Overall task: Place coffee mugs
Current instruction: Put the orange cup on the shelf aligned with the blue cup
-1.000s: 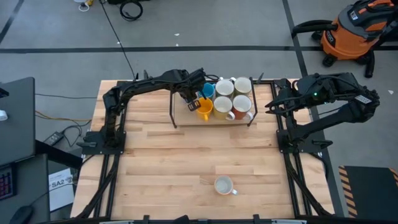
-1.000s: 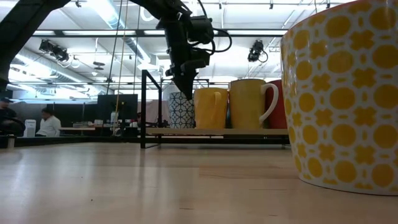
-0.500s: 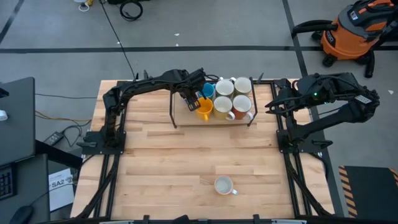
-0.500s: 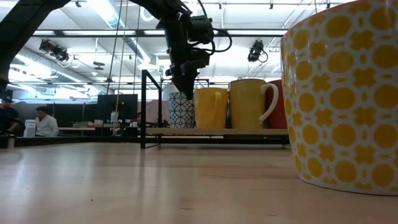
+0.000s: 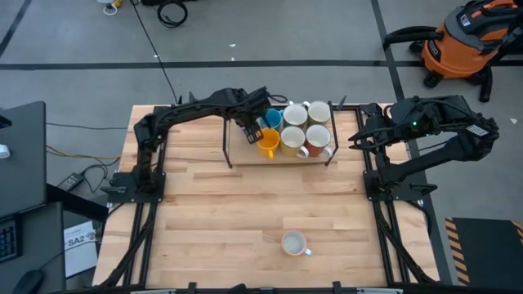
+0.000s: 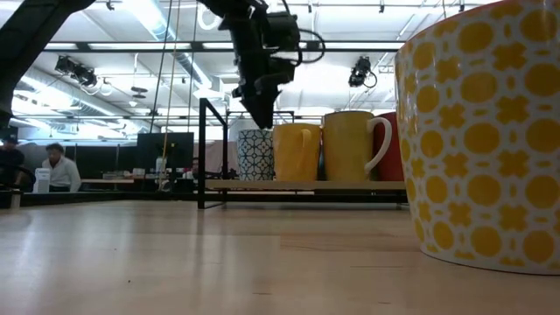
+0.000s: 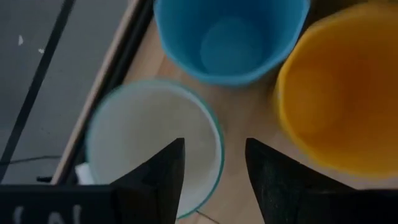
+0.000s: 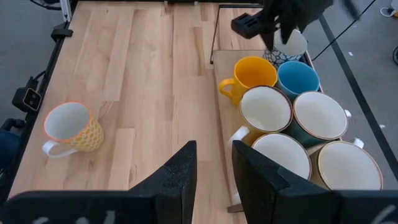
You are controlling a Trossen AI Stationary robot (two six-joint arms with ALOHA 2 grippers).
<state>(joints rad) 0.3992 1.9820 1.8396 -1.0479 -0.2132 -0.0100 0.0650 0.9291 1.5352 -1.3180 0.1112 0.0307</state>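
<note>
Several coffee mugs stand upright on a wooden tray [image 5: 239, 153] at the table's far middle: an orange one [image 5: 268, 144], a blue one [image 5: 273, 119], several white ones [image 5: 294, 116] and a blue-patterned white one [image 6: 255, 155]. My left gripper [image 7: 214, 146] hangs open just above the patterned mug [image 7: 152, 146], fingers pointing down, with the mug's rim below the gap. It touches nothing. A yellow-patterned mug [image 5: 294, 243] stands alone near the table's front edge. My right gripper [image 8: 214, 168] waits open and empty at the far right.
A black metal frame [image 5: 226, 135] borders the tray on the left and far sides. Bare tabletop [image 5: 245, 204] lies between the tray and the lone mug. The arms' bases stand at the table's left and right edges. People sit in the room beyond [image 6: 57, 171].
My left gripper has opened and let go of the patterned white mug, then risen a little above its rim. The mug stays upright on the tray beside the orange one.
</note>
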